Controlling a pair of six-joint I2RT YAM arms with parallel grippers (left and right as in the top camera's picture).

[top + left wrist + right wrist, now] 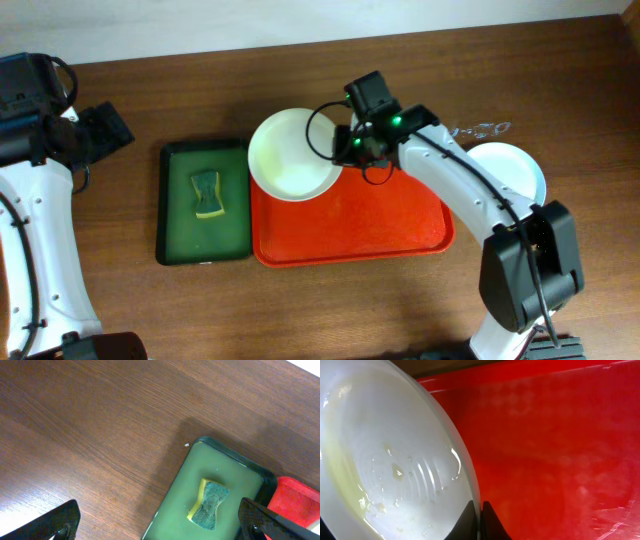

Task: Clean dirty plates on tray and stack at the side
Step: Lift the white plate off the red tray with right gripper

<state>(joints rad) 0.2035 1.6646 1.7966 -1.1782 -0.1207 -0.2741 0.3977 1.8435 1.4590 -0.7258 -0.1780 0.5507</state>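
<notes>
Evidently right jaws clamp the cream plate [395, 460] at its rim; left jaws gape.

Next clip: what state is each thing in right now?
right gripper: shut on white plate
white plate: smeared, held by its rim
left gripper: open, holding nothing
sponge: lying in green tray
second plate: lying flat, right of red tray

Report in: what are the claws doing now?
Right claw shut on cream plate rim, over back of red tray. Left claw open, empty, well left of sponge. Nothing blocking.
</notes>
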